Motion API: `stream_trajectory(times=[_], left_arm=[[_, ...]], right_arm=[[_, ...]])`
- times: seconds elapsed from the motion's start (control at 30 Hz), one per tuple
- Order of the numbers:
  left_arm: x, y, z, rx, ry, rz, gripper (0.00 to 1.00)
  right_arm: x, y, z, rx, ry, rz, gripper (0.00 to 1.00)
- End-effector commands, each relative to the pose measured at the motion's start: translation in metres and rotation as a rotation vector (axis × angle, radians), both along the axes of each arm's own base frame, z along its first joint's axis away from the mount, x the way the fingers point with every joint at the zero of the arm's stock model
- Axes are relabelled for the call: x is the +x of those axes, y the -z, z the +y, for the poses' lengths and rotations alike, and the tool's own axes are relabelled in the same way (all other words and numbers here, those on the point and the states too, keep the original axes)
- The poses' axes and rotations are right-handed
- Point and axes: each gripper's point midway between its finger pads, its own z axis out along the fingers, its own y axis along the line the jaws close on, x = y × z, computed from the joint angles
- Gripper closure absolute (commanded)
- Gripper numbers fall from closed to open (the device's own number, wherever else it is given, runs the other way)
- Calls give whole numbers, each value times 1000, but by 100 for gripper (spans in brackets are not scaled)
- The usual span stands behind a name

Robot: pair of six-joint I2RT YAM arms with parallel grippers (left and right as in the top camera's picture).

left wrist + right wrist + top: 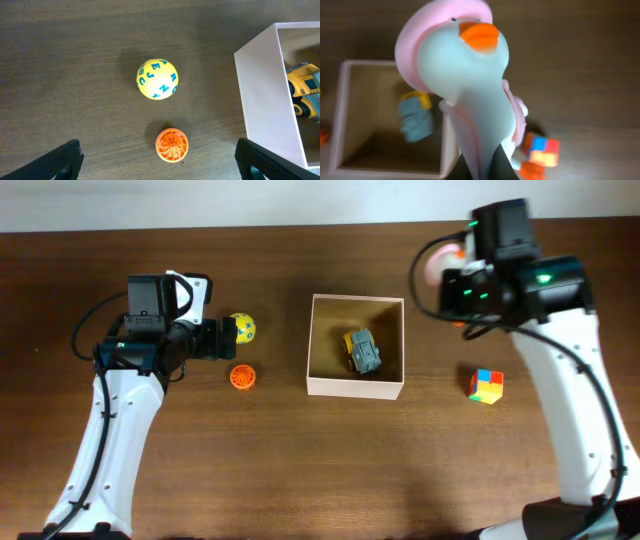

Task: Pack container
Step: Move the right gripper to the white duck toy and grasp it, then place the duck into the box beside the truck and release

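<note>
The container (355, 388) is set at the middle of the bench (300, 480). One yellow-and-grey toy truck (363, 351) is held in it, towards the right wall. Only in the left wrist view can blue capital letters, J, E and N among them, be read on the yellow ball (157, 79). An orange ball (172, 145) is seen near it, both lying left of the container. The left claw (228, 338) is spread wide, with nothing gripped. A pale blue duck (465, 90) with a pink hat is pinched by the right claw (500, 167); overhead it is shown only as pink, white and orange patches. A multicoloured cube (487, 386) is seen right of the container.
</note>
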Motion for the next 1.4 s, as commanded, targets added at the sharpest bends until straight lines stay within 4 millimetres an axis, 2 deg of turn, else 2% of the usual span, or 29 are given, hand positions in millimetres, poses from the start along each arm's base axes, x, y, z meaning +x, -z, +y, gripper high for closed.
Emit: stream_trajectory(times=[0.0, 0.07, 0.1, 0.23, 0.37, 0.57, 0.67, 0.7, 0.77, 0.87, 0.93, 1.0, 1.07, 1.13, 1.2, 1.27, 1.37], left_arm=[[4, -6, 0, 0, -10, -14, 1], [4, -6, 0, 0, -10, -14, 1], [4, -6, 0, 0, -10, -14, 1], [4, -6, 0, 0, -10, -14, 1], [4, -6, 0, 0, -10, -14, 1], [4, -6, 0, 0, -10, -14, 1], [4, -6, 0, 0, -10, -14, 1], [4, -6, 0, 0, -10, -14, 1], [4, -6, 0, 0, -10, -14, 1], [4, -6, 0, 0, -10, -14, 1], [4, -6, 0, 0, -10, -14, 1], [4, -6, 0, 0, -10, -14, 1], [4, -6, 0, 0, -10, -14, 1], [4, -6, 0, 0, -10, -14, 1], [4, -6, 0, 0, -10, -14, 1], [4, -6, 0, 0, -10, -14, 1], [4, -6, 0, 0, -10, -14, 1]], right_arm=[[-6, 27, 48, 64, -4, 75, 96], [-8, 43, 71, 70, -30, 102, 96], [-9, 61, 91, 75, -43, 128, 96], [-5, 99, 139, 92, -135, 163, 96], [0, 133, 167, 102, -124, 199, 96], [8, 181, 182, 106, -107, 263, 96], [10, 185, 183, 100, -121, 262, 96], [12, 184, 184, 95, -141, 253, 93], [15, 175, 185, 85, -191, 225, 66], [19, 150, 186, 71, -259, 164, 50], [22, 123, 178, 55, -254, 109, 39], [24, 91, 164, 38, -230, 47, 33], [23, 54, 141, 20, -184, -15, 30], [19, 26, 115, 10, -132, -58, 28], [13, -1, 74, -1, -49, -98, 27], [4, -17, 34, -12, 31, -110, 24], [-10, -22, -25, -32, 146, -71, 20]])
